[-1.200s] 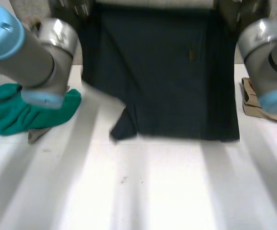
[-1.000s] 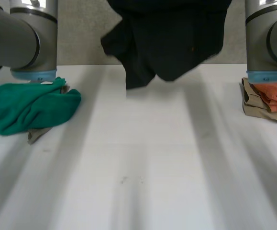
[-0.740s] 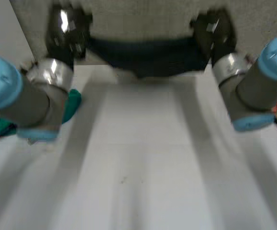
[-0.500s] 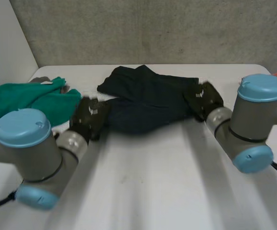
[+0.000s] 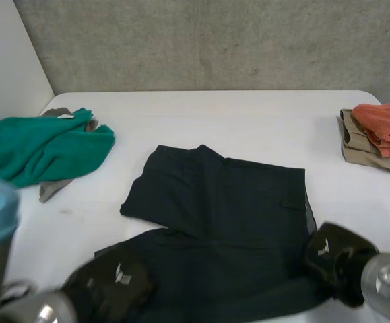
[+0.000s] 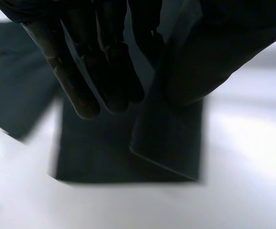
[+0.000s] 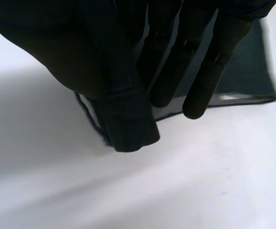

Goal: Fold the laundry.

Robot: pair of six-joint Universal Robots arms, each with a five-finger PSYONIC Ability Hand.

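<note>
Since 0.5 s ago the dark cloth (image 5: 235,215) has been pulled from a bunch at the table's (image 5: 248,118) far middle to a flat spread on the near half. Both hands have come back toward the near edge with it.

Left hand (image 5: 110,296) sits at the cloth's near-left corner. In the left wrist view its straight fingers (image 6: 76,71) and thumb pinch a fold of cloth that hangs down between them. Right hand (image 5: 336,259) sits at the near-right corner. In the right wrist view its fingers (image 7: 214,67) are straight and a hemmed edge is clamped under the thumb, so it is pinching the cloth too.

Edges:
- The far edge runs across about mid-table, and its left part is doubled over into a flap with a slanted side.
- The right edge runs fairly straight from the far-right corner down to the right hand.
- The near-left part spreads wider than the flap.

Green cloth (image 5: 40,145) lies over a grey cloth (image 5: 52,190) at far left, apart from the dark cloth. Orange cloth (image 5: 386,121) lies on a tan cloth (image 5: 356,145) at far right, well apart.

Bare table runs beyond the far edge between the 2 piles, with a bare strip on each side of the dark cloth.
</note>
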